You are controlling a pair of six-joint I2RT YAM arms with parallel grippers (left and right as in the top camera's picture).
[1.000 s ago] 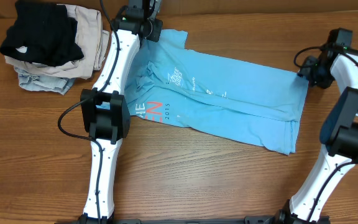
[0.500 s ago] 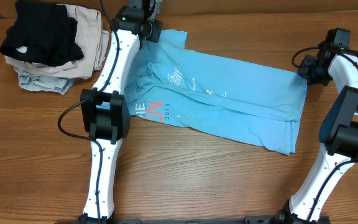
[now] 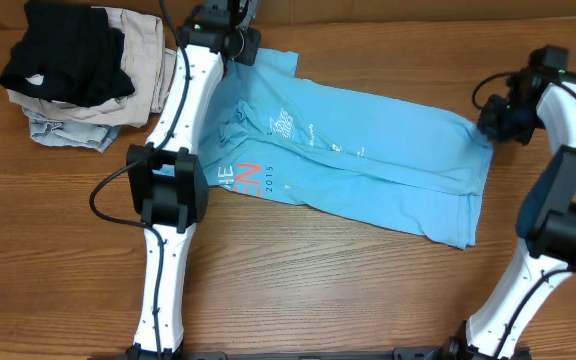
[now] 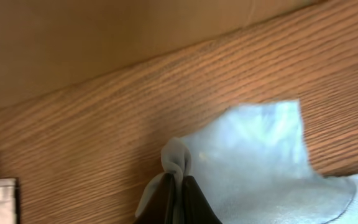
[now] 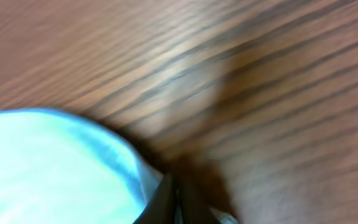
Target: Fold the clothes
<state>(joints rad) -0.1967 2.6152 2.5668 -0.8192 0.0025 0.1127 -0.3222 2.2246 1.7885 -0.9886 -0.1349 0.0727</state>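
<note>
The clothes, a sky-blue T-shirt with white chest print and pink lettering, lie spread across the middle of the wooden table. My left gripper is at the shirt's far left corner. In the left wrist view this gripper is shut on a bunched fold of the blue cloth. My right gripper is at the shirt's far right corner. The right wrist view is blurred. It shows that gripper shut, with the hem edge of the shirt running into its jaws.
A pile of folded garments, black over beige and pale denim, sits at the back left. A brown wall runs along the table's far edge behind the left gripper. Both arms' bases stand at the near edge.
My right gripper has closed at the shirt's far right corner and shifted slightly. The left gripper has stayed shut on the cloth, in place.
</note>
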